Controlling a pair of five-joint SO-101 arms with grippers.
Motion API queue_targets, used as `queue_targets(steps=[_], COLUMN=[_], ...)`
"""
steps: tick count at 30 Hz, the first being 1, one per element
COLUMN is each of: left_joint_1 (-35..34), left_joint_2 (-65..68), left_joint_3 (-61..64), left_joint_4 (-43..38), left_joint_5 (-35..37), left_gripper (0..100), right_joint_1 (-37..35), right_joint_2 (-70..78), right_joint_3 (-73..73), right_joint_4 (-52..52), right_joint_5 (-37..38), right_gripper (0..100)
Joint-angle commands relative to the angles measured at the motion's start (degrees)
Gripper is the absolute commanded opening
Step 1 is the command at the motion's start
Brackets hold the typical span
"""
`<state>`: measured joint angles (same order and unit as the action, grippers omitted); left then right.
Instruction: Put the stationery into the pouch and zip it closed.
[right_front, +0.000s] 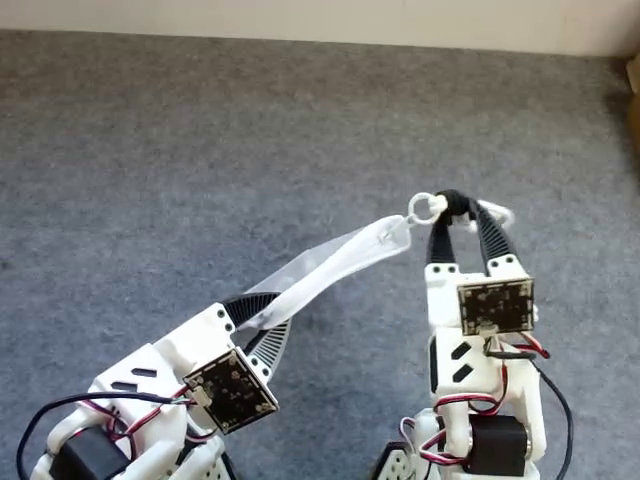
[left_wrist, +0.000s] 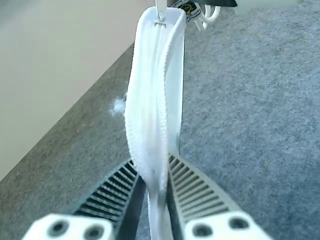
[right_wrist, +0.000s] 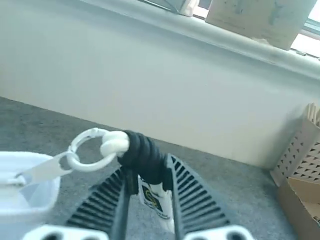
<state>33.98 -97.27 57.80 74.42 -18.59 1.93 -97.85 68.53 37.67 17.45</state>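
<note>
— Grey felt (right_front: 150, 150) covers the whole table, with a pale wall (right_front: 300, 15) along its far edge. What do you have strung between the two arms?

— That is the pouch (right_front: 330, 270), white and half see-through. It hangs taut between your grippers and looks lifted off the felt.

— Why is it held at both ends?

— My guess is so the zip has something to pull against. Your left gripper (right_front: 262, 322) has its fingers pressed together on the pouch's near-left end, anchoring the fabric. Your right gripper (right_front: 462, 208) pinches the black cord (right_wrist: 142, 150) knotted to the ring (right_wrist: 87, 150) on the slider (left_wrist: 161, 17), so a tug there would draw the slider along.

— Which way does the pouch point?

— Its long axis runs from near left to far right, with the slider end leading at the far right. The zip seam follows that same line from end to end.

— Is the zip shut?

— You can see the slider sitting at the far-right end and the teeth looking joined along the length, so I judge it closed or nearly so. I cannot tell whether any stationery is inside, because the pouch looks flat and nothing shows through it.
</note>
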Motion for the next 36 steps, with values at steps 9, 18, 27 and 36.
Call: queue_targets(steps=[9, 18, 27, 36], left_joint_1=[-0.8, -0.8, -9.6, -23.5], left_joint_2=[0.0, 0.0, 0.0, 0.0], left_joint_3=[-0.2, -0.2, -0.1, 1.1], left_joint_4=[0.6, 0.4, -6.2, -20.8], left_joint_5=[0.4, 0.4, -1.5, -6.9], left_gripper=[1, 1, 1, 1], right_joint_1=[4.8, 4.4, -1.9, -2.0], right_joint_2=[-0.7, -1.4, -1.5, -1.5], right_joint_3=[-0.6, -1.2, -1.3, -1.4], right_joint_4=[-2.9, 3.5, 8.6, 8.7], right_joint_5=[-1.0, -1.2, -1.2, -1.2], right_gripper=[0.5, 20.0, 23.6, 23.6])
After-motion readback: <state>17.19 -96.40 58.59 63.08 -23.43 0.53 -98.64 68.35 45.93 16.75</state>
